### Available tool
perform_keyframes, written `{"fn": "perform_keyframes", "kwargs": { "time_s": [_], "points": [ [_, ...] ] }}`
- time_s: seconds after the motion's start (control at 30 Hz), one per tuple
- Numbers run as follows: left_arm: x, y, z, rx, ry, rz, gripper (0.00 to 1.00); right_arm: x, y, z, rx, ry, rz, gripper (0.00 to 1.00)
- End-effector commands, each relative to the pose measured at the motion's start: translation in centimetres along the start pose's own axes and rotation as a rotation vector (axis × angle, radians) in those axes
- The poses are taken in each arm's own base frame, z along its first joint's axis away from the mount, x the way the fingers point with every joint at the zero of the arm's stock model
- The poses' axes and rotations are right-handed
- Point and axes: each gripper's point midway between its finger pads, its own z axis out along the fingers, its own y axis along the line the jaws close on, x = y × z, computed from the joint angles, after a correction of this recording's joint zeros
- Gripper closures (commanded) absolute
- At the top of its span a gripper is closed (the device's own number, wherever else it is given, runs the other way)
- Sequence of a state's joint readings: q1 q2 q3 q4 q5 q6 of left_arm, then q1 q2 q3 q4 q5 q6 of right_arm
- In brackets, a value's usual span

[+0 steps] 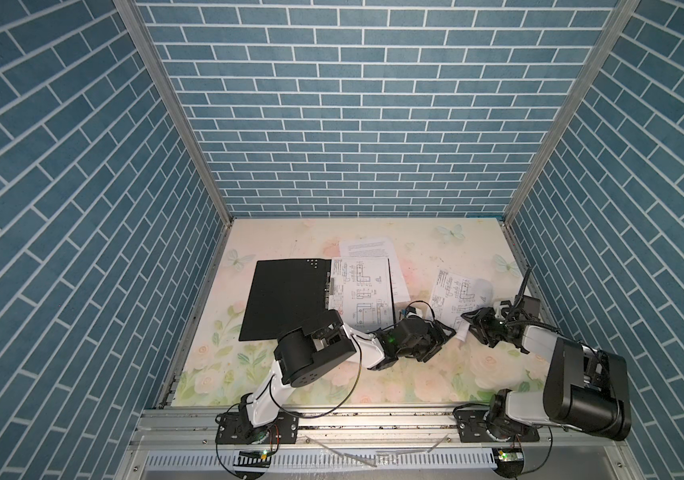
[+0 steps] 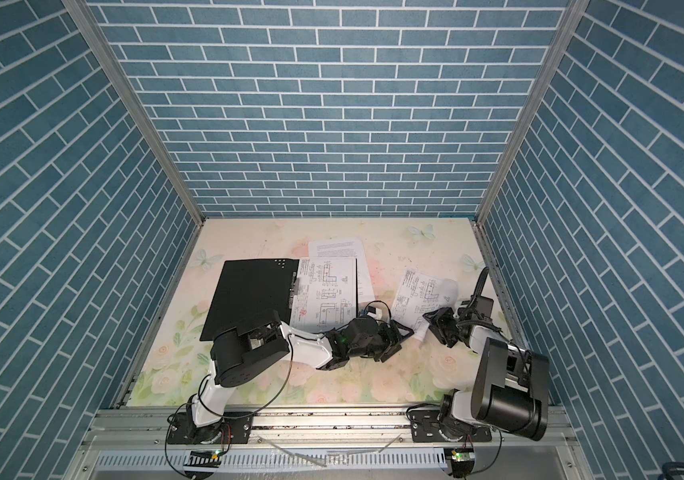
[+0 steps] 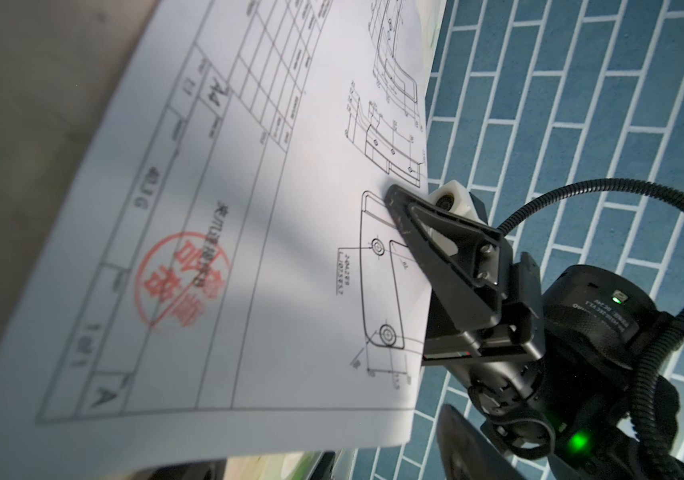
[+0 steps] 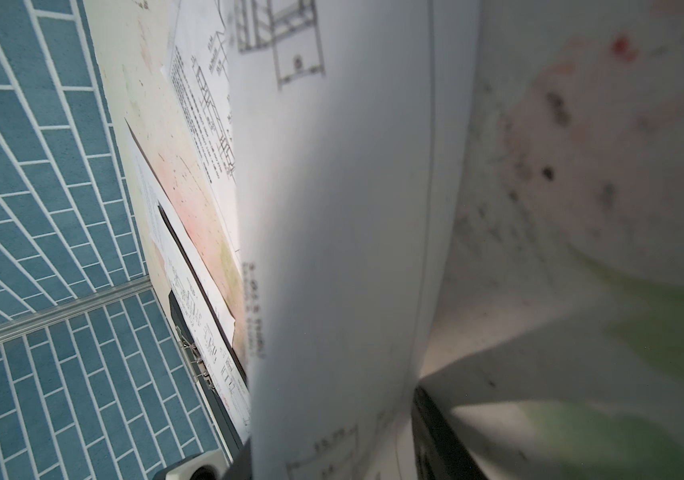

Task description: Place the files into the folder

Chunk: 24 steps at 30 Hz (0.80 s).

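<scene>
The folder (image 1: 286, 299) (image 2: 249, 291) lies open, black inside up, with a drawing sheet (image 1: 361, 291) (image 2: 328, 291) on its right half. A text sheet (image 1: 367, 248) (image 2: 338, 248) pokes out behind it. Another drawing sheet (image 1: 452, 291) (image 2: 419, 295) (image 3: 249, 249) (image 4: 353, 249) curls up off the table at the right, and my right gripper (image 1: 467, 318) (image 2: 427, 318) (image 3: 394, 199) (image 4: 338, 453) is part open at its near edge. My left gripper (image 1: 448, 332) (image 2: 407, 330) (image 3: 323, 459) faces it, jaws open around the sheet's lower edge.
The floral table (image 1: 415, 374) is boxed in by blue brick walls (image 1: 353, 124) on three sides. An aluminium rail (image 1: 373, 419) with both arm bases runs along the front. The folder's metal spine clip (image 4: 197, 359) shows in the right wrist view.
</scene>
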<state>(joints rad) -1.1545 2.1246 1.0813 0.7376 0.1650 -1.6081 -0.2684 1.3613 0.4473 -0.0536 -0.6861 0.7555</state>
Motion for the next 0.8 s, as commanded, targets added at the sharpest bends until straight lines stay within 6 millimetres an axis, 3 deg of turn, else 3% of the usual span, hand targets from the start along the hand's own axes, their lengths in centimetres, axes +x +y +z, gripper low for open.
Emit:
{"fn": "perform_keyframes", "kwargs": {
  "time_s": [0.0, 0.77],
  "points": [
    [-0.6, 0.4, 0.6, -0.009, -0.032, 0.000, 0.26, 0.9, -1.0, 0.0, 0.029, 0.005, 0.030, 0.53],
    [-2.3, 0.7, 0.2, 0.003, -0.103, -0.013, 0.61, 1.6, -1.1, -0.6, 0.035, 0.008, 0.022, 0.52]
  ]
}}
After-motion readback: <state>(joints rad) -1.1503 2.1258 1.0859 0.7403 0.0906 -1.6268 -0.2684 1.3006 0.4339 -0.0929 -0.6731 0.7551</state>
